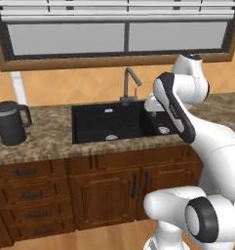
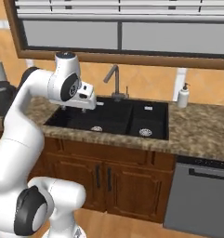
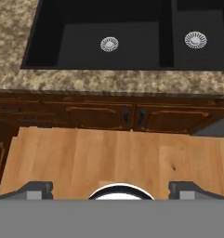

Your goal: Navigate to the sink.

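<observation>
So the landmark here is the sink [image 1: 119,122], a black double-bowl basin set into the speckled granite counter [image 1: 46,141], pretty much dead centre in front of the robot. Going left to right: well off to the left of the sink a black kettle [image 1: 10,122] stands upright on the counter. Then comes the sink's big bowl, then the smaller bowl on its right, each with a round silver drain [image 3: 109,44]. The grey angular faucet [image 2: 114,81] rises from behind the sink, roughly where the two bowls meet. To the right of the sink, a white soap dispenser [image 2: 183,95] stands at the back of the counter, and below the counter on that side is a grey dishwasher front [image 2: 201,195]. Brown cabinet doors [image 2: 97,179] sit right under the sink, and there's a window [image 1: 119,34] on the wall above it. The gripper [image 3: 111,190] hangs over the wooden floor [image 3: 113,158] in front of the sink, fingertips [image 3: 36,189] spread wide apart, holding nothing.
</observation>
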### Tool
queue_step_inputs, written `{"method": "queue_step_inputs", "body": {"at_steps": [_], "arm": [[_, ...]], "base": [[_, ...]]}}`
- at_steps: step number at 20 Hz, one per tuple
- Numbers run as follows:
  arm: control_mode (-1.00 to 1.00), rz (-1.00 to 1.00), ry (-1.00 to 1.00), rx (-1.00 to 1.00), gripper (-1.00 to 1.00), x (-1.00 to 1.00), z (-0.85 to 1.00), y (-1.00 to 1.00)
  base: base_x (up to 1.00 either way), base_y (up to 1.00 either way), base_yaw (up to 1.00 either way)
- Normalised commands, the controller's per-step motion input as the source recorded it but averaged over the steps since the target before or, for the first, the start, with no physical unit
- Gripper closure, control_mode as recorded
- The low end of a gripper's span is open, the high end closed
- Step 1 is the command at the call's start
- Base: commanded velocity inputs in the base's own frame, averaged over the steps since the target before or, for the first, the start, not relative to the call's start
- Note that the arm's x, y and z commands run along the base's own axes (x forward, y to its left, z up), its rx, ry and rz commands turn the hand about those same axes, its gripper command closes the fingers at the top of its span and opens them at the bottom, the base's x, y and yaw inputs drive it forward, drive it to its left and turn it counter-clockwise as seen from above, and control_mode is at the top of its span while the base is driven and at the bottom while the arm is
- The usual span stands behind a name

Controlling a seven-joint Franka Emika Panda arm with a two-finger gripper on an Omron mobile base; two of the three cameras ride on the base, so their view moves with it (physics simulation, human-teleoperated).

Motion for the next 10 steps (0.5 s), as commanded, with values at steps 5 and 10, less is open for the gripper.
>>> {"method": "queue_step_inputs", "body": {"at_steps": [5, 10], "arm": [[1.00, 0.00, 0.00, 0.00, -1.00, 0.00, 0.00, 0.00], [1.00, 0.00, 0.00, 0.00, -1.00, 0.00, 0.00, 0.00]], "base": [[0.89, -0.32, -0.02], [0.82, -0.38, -0.02]]}}
